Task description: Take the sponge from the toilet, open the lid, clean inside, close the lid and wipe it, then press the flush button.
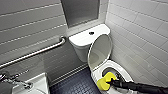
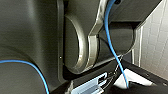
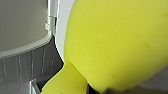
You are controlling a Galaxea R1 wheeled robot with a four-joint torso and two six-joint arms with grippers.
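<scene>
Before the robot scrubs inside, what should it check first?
1. The lid is up, standing near the tank: ok.
2. The sponge sits at the tip of the right arm: ok.
3. The right gripper has the sponge in its grasp: ok.
4. The sponge is over the open bowl of the toilet: ok.
5. The sponge touches the inside of the bowl: cannot tell.
6. The flush button has nothing lying on it: ok.
</scene>
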